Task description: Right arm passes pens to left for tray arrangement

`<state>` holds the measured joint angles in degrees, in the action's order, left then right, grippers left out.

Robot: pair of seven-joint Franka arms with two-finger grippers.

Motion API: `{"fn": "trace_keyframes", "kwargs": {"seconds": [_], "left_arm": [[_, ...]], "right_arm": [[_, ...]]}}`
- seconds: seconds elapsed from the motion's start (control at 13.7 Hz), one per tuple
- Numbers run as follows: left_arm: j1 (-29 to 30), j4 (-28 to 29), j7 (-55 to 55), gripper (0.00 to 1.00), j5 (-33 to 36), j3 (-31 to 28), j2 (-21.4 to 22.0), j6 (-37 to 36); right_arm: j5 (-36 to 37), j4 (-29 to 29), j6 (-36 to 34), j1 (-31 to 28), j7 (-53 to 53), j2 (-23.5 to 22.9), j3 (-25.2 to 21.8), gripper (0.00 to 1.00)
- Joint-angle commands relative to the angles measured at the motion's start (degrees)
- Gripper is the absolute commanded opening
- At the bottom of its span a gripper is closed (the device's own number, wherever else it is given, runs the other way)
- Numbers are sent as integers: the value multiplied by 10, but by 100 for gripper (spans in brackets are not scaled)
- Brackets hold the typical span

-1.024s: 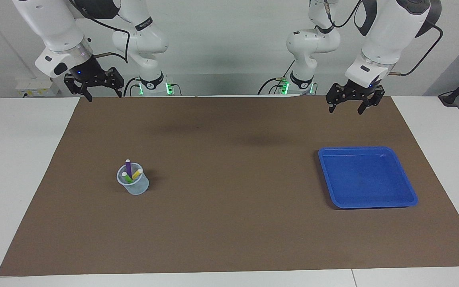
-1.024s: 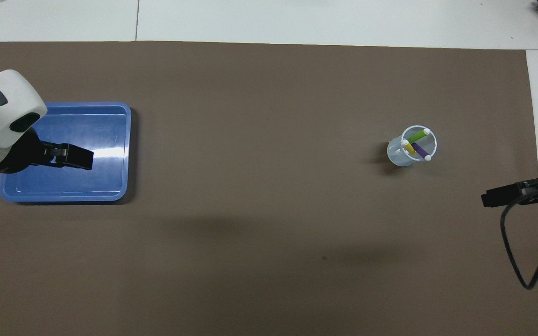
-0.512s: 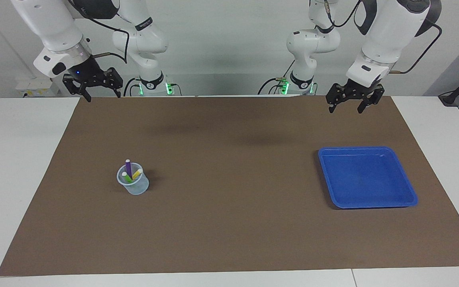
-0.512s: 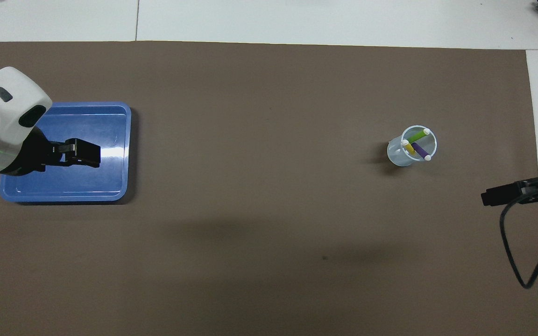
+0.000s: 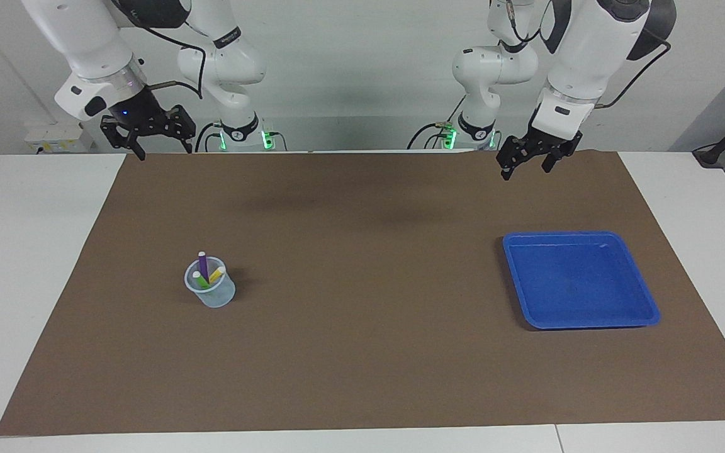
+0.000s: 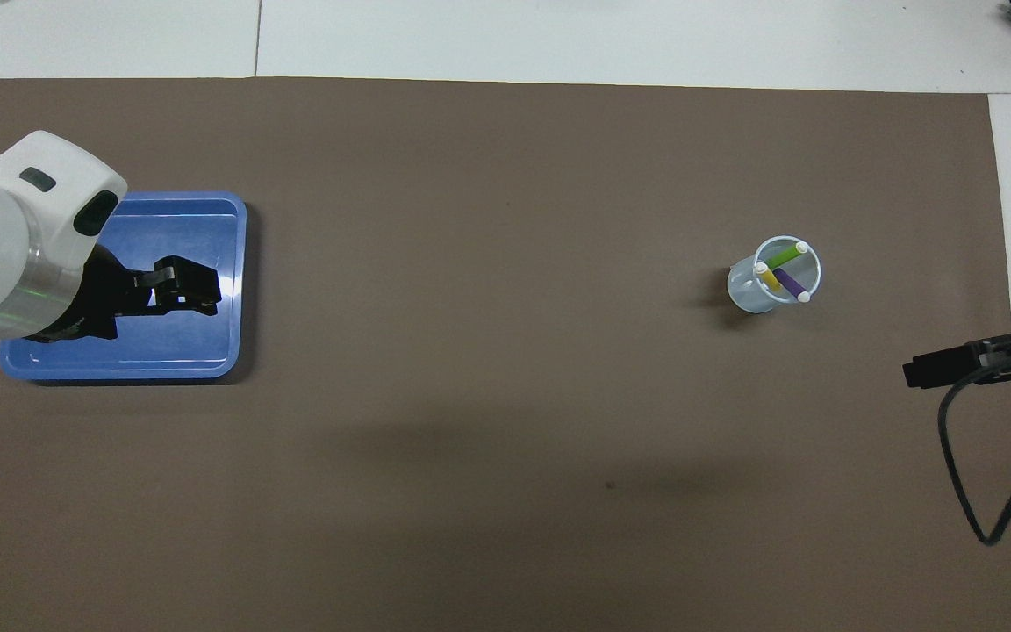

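Hanging high over the robots' edge of the brown paper mat (image 5: 362,289), the right arm's black two-finger gripper (image 5: 147,146) has its jaws spread wide and nothing between them. It sits above the mat's corner at the right arm's end of the table. Below and well apart from those jaws, farther out on the mat, stands the small translucent plastic cup (image 5: 211,290). In the cup lean 3 slim marker pens, each with a pale tip: the purple pen (image 5: 202,264), the green pen (image 5: 200,279) and the yellow pen (image 5: 216,274). In the overhead view the 3 pens cross one another inside the cup's rim, all tilted.

The left arm's black two-finger gripper (image 5: 526,165) is also raised, over the robots' edge of the mat toward the left arm's end. Its jaws stand apart and hold nothing. Under and forward of those jaws lies the shallow rectangular bright-blue plastic tray (image 5: 642,311) with rounded corners and a raised rim, flat on the mat and well clear of the fingers. In the overhead view this gripper (image 6: 185,290) covers part of the tray (image 6: 119,364), yet the facing view shows it up in the air. The tray and the cup lie well apart, toward opposite ends of the mat.
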<state>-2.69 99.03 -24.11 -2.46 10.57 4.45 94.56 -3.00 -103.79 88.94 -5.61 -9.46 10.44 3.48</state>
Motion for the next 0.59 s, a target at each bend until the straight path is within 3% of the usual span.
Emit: {"fn": "trace_keyframes", "kwargs": {"seconds": [0.0,0.22,0.51], "left_arm": [[0,24,-58,100,-20,-3,20,12],[0,27,-139,100,-30,-3,21,16],[-4,34,-232,100,-51,-2,21,39]], "right_arm": [[12,-18,25,-1,-9,13,3,100],[11,-20,62,-8,-25,-1,3,100],[12,-8,130,-3,-39,-60,3,100]]}}
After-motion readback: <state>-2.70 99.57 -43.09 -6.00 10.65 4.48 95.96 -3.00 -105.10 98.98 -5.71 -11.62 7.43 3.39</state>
